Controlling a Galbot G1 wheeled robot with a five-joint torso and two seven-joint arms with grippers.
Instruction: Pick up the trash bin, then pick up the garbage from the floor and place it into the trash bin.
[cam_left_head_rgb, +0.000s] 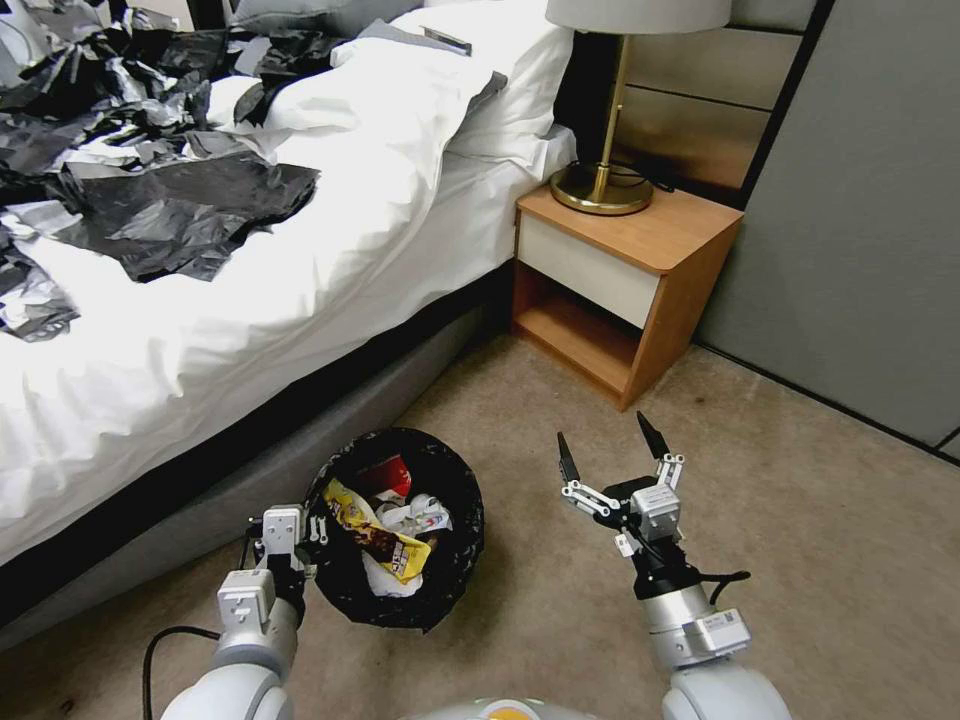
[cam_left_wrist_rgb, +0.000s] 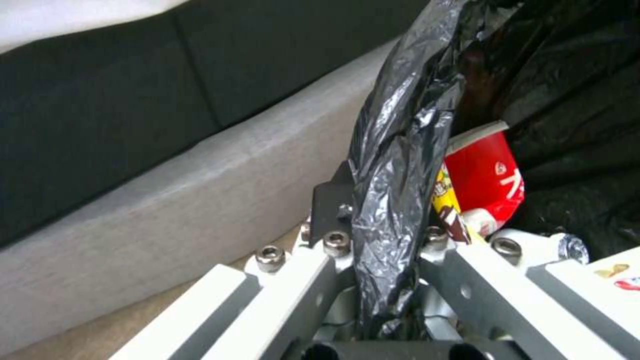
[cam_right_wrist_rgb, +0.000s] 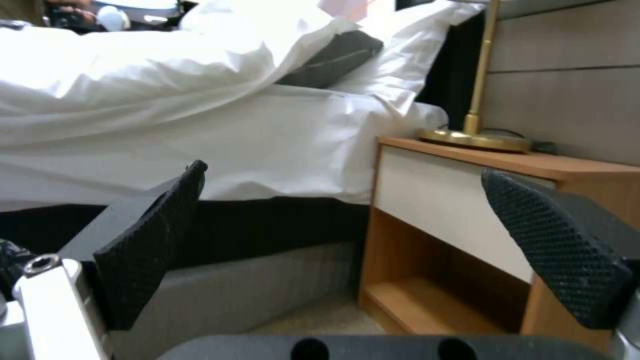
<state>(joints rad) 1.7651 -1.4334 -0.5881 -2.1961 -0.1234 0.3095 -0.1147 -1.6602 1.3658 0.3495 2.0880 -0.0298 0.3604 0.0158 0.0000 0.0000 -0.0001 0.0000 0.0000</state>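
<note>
While the left gripper pinches the trash bin rim, hiding its fingertips, the right gripper hangs spread; garbage half-buried inside.

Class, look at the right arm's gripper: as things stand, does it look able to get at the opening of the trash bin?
Probably yes. The right gripper hangs open and empty over bare carpet just beside the trash bin, with nothing between them. The left gripper is shut on the bin's far rim, away from that side.
</note>
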